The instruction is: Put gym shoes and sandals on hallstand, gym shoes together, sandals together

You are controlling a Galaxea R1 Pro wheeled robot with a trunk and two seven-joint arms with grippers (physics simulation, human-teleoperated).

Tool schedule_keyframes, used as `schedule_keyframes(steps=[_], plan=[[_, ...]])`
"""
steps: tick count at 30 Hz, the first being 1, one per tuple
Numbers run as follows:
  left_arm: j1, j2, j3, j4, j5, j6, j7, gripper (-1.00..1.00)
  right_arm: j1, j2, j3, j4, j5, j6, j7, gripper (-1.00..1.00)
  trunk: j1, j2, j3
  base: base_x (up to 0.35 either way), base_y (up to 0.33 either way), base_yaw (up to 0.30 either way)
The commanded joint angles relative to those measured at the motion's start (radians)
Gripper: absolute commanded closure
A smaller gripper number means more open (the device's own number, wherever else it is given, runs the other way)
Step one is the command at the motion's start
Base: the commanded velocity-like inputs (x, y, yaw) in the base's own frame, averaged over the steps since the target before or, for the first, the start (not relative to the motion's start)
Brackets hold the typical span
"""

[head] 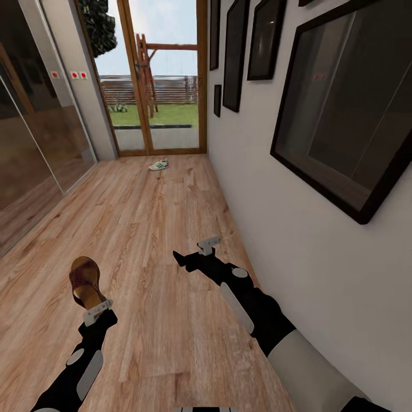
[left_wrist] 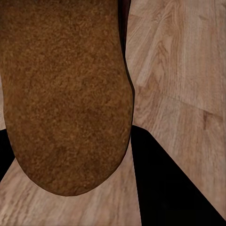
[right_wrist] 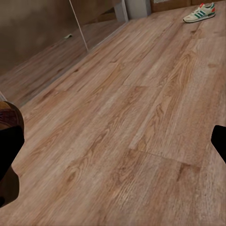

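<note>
Left gripper (head: 96, 309) clamps a sandal (head: 84, 280) at 7 o'clock; right gripper (head: 197, 252) spread, empty; sneaker (head: 159, 165) at 12 still on floor (head: 149, 229)

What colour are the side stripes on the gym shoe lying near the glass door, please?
Green, on a white gym shoe with a red heel patch; the right wrist view shows it best.

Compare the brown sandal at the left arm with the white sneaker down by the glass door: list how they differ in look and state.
The brown leather sandal is held up off the floor in the left tool; the white lace-up sneaker with green stripes lies on the wood plank floor.
The sandal is dark brown; the sneaker is white with green and red.
The sandal is close to the robot; the sneaker sits far off by the glass door.
Both are single shoes.
</note>
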Motion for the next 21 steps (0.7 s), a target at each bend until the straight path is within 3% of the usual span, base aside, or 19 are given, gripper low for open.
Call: schedule_keyframes(steps=[1, 10, 21], plan=[[0.000, 0.000, -0.002, 0.000, 0.004, -0.002, 0.003, 1.00, 0.000, 0.000, 0.000, 0.001, -0.008, 0.005, 0.001, -1.00, 0.000, 0.000, -0.001, 0.000, 0.000, 0.000], [0.000, 0.001, -0.002, 0.001, 0.004, -0.001, -0.001, 1.00, 0.000, -0.001, 0.000, 0.004, -0.008, 0.005, 0.001, -1.00, 0.000, 0.000, -0.001, 0.000, 0.052, 0.000], [0.000, 0.002, -0.002, 0.000, 0.004, -0.001, -0.003, 1.00, 0.000, -0.002, 0.000, 0.004, -0.008, 0.004, 0.001, -1.00, 0.000, 0.000, -0.001, 0.000, 0.271, 0.000]])
